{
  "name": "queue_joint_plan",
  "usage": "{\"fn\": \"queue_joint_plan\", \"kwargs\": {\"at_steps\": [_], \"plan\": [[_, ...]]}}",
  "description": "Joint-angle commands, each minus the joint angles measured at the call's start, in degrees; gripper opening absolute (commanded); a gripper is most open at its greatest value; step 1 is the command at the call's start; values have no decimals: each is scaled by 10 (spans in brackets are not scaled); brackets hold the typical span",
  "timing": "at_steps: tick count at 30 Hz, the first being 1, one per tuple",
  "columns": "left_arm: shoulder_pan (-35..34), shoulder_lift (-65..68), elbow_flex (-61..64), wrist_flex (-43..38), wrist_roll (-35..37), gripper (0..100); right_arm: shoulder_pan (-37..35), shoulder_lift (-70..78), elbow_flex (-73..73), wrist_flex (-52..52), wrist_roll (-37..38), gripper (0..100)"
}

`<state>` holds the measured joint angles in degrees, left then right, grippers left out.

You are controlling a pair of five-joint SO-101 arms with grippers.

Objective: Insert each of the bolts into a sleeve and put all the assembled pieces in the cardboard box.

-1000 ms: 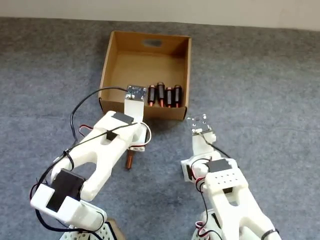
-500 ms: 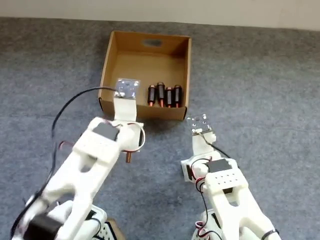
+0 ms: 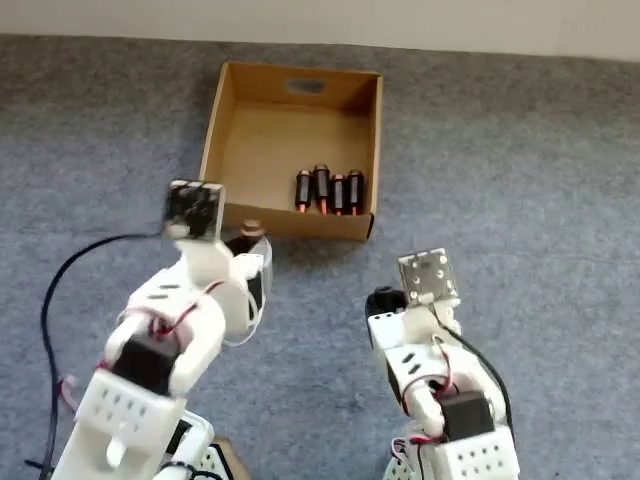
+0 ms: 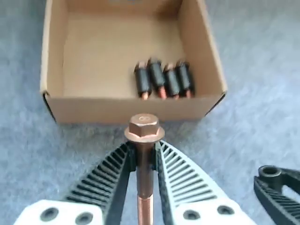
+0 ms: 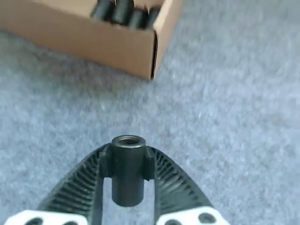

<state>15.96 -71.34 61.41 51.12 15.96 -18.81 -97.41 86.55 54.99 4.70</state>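
Grey carpet (image 3: 520, 150) covers the table. The copper bolt (image 4: 144, 132), at seven o'clock of the cardboard box (image 3: 213, 135), is clamped head-up in the left gripper (image 4: 144, 149). The right gripper (image 5: 127, 157) pinches the black sleeve (image 5: 127, 180) bore-up at five o'clock, probably for mating. Four assembled pieces (image 3: 329, 190) lie inside.

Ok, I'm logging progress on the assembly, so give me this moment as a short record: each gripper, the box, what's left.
left gripper: shut on a copper bolt
right gripper: shut on a black sleeve
box: four assembled pieces in a row by the wall nearest the arms
left to do: bolt not yet in sleeve
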Motion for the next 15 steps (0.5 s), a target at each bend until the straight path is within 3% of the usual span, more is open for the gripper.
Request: {"fn": "queue_joint_plan", "kwargs": {"at_steps": [1,9,15], "plan": [[29,-106,15,-51,-2,7,-6,-80,-4,20,45,10],[86,-210,79,-207,-1,8,-8,-69,-81,-17,50,10],[113,-169,80,-320,-1,8,-85,-67,-93,-133,50,10]]}}
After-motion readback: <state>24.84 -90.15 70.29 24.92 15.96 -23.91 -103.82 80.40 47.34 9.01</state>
